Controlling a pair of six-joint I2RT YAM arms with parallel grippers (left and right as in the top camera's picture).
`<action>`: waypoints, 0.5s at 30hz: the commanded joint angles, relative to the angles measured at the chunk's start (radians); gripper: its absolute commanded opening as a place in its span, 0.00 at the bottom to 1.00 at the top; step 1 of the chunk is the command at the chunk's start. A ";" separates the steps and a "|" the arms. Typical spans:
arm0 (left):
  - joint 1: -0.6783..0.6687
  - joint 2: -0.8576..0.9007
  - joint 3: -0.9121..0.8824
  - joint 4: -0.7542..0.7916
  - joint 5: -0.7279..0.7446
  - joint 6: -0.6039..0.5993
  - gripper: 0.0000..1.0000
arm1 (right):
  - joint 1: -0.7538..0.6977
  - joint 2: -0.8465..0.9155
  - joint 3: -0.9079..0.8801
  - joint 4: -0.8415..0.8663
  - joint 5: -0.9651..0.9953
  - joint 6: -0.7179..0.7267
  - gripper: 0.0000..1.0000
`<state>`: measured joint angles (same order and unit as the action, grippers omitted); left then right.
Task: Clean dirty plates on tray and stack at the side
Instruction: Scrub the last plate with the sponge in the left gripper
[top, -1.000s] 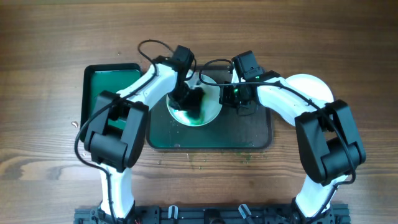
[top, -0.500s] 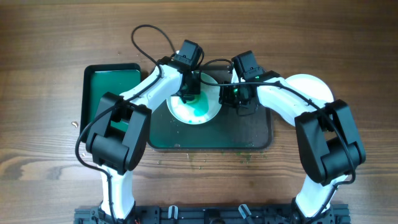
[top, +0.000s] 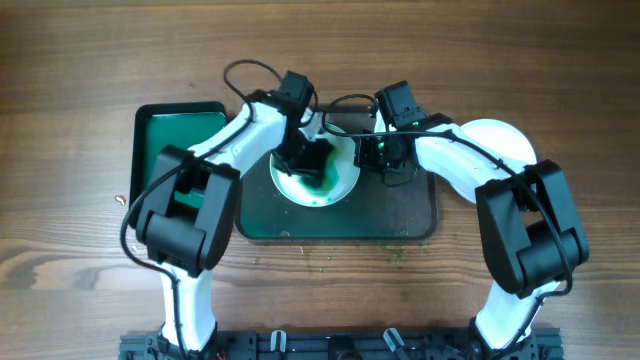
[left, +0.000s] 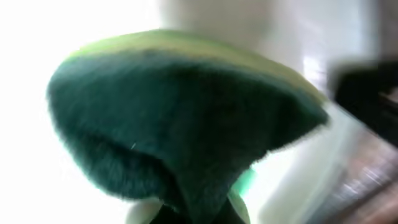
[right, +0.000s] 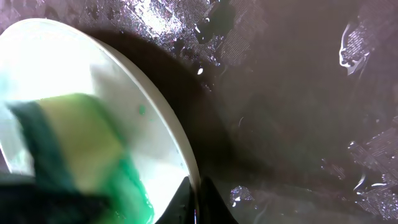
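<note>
My left gripper (top: 303, 160) is clamped on a yellow-and-dark-green sponge (left: 174, 118), which is pressed against the face of a round white shallow plate (top: 345, 178). Green-teal smears sit on the plate's near part. My right gripper (right: 196, 199) has its fingers narrowed onto the plate's right rim, pinching it. The plate lies in the far left-centre of the large dark grey-green rectangular tray (top: 400, 215), its far edge close to the tray's far rim. The tray's right half is bare and wet, and a strip is free along the near rim. A second white plate (top: 497, 135) rests on the brown wooden table (top: 500, 60) just right of the tray, partly under my right arm. A small black tray with a green inside (top: 185, 125) sits left of the large one.
</note>
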<state>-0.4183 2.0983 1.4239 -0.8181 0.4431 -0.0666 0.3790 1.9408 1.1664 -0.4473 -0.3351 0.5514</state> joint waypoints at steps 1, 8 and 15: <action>-0.013 0.028 -0.018 0.077 0.223 0.082 0.04 | 0.004 0.000 -0.013 0.005 0.003 0.001 0.04; 0.014 0.028 0.005 0.181 -0.427 -0.208 0.04 | 0.004 0.000 -0.013 0.005 0.003 -0.001 0.04; 0.095 0.028 0.161 -0.062 -0.642 -0.283 0.04 | 0.004 0.000 -0.013 0.006 0.003 -0.001 0.04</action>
<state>-0.3862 2.1078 1.5055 -0.7944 -0.0055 -0.2928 0.3801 1.9408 1.1664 -0.4419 -0.3359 0.5526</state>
